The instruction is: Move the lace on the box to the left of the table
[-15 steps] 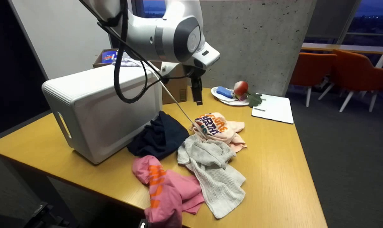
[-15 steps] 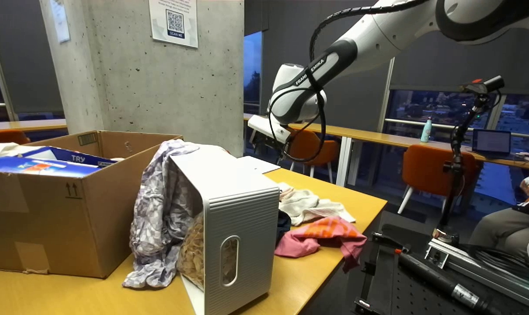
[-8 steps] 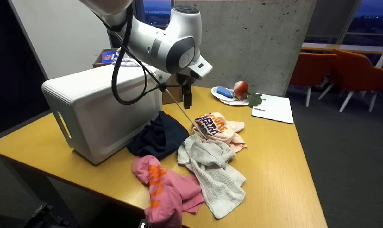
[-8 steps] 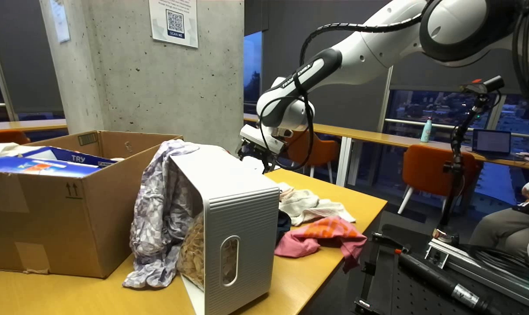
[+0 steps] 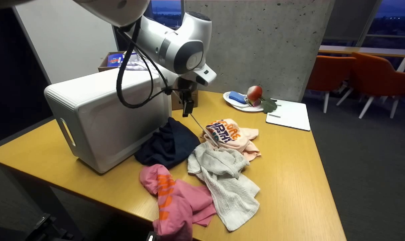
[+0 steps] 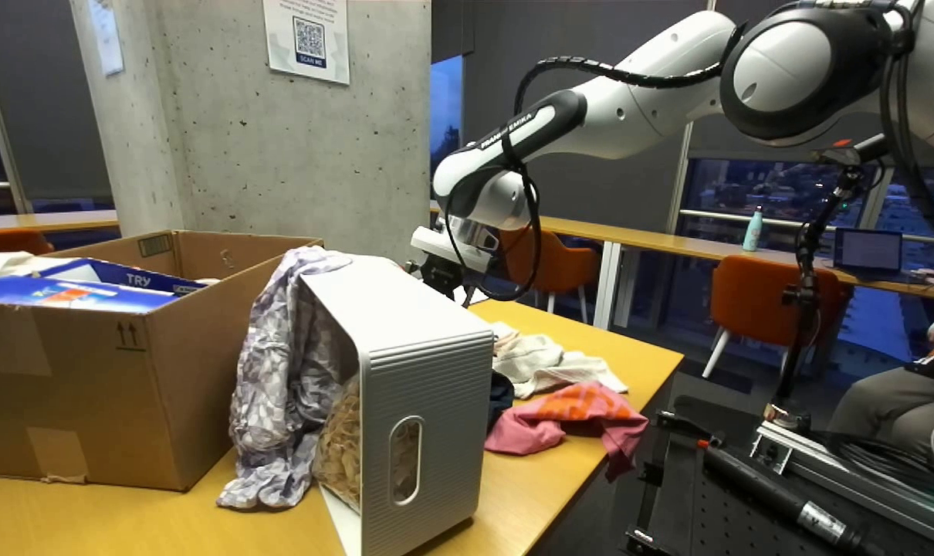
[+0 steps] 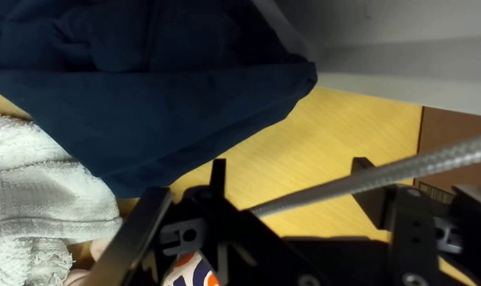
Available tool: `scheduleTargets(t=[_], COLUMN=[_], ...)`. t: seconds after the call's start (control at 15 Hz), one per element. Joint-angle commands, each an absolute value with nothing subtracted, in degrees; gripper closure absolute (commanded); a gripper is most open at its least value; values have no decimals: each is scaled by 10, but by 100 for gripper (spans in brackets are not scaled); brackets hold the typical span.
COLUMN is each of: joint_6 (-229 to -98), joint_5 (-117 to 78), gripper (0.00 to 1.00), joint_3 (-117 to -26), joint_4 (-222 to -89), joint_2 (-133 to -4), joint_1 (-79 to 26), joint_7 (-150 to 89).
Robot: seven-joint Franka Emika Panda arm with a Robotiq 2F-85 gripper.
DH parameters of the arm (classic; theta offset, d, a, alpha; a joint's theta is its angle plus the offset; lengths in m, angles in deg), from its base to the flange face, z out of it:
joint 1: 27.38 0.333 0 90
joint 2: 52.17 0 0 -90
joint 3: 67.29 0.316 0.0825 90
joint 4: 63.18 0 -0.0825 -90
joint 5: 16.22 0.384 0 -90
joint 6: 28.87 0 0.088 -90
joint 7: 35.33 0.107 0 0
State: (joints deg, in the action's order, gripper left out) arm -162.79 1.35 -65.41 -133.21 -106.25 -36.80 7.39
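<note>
The lace [image 5: 203, 128] is a thin pale cord. In an exterior view it slopes from beside the top of the white box [image 5: 122, 113] down to the grey towel [image 5: 222, 170]; its upper end is hidden behind the arm. My gripper [image 5: 188, 108] is at the far end of the box, above the table [image 5: 289, 177], close to the lace. In the wrist view the gripper [image 7: 290, 174] is open. The lace [image 7: 324, 192] crosses the gap between its fingers, passing over the right finger and behind the left one. In an exterior view the gripper [image 6: 467, 293] is plainly visible.
A navy cloth [image 5: 170, 144], a pink cloth [image 5: 185, 201] and a peach printed cloth [image 5: 231, 134] lie near the towel. A cardboard box [image 6: 127, 386] stands beside the white box, with a patterned cloth [image 6: 270, 401] draped between. A plate [image 5: 231, 103] and whiteboard [image 5: 291, 113] lie at the back.
The arm has lowered and moved toward the white box, bringing the gripper down and left to the lace in an exterior view. The lace, cloths and boxes look unmoved.
</note>
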Motion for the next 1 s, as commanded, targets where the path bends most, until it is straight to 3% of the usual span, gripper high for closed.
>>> scheduleTargets(t=[0.0,0.47,0.93], joint_6=[-1586,-1587,-1574], joint_5=[31,26,-9], gripper=[51,100,99], joint_3=[-660,-666,-712], joint_4=[-1295,-1326,-1353], joint_2=[-1076,-1047,-978], joint_1=[-366,-359,-319], joint_7=[54,37,62])
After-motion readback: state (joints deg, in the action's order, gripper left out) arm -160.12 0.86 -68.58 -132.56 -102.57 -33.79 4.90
